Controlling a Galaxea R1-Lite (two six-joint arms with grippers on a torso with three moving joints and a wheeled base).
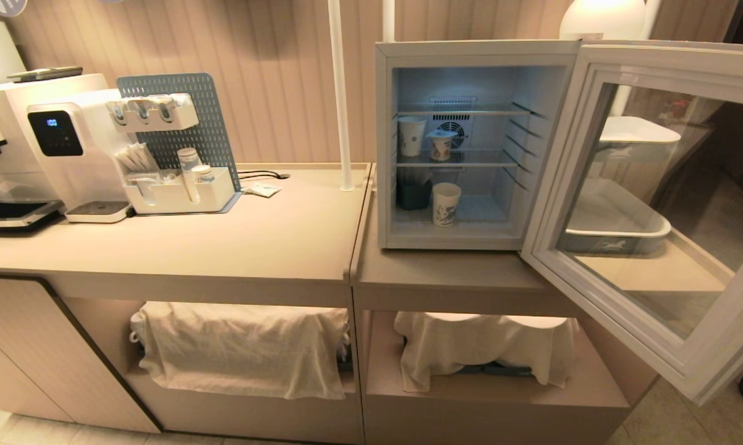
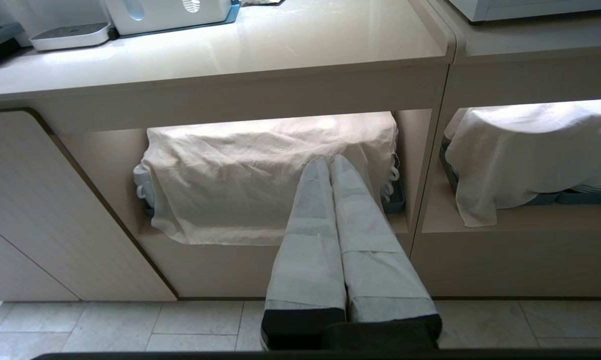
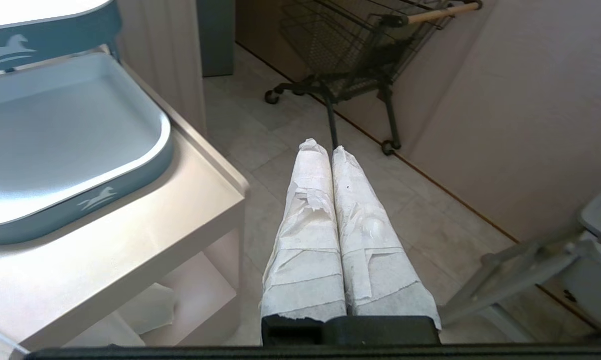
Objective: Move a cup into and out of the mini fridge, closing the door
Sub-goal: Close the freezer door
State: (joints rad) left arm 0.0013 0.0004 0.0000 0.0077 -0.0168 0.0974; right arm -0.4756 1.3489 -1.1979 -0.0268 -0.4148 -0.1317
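Door corner (upper right) cropped

The cup stands in the mini fridge, door rightward.

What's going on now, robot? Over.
Left gripper and right gripper shut, empty, both away from fridge. Cup on mini fridge floor. Door wide open. Nothing blocking.

café drinks counter: water dispenser, cup organizer, mini fridge, serving trays.
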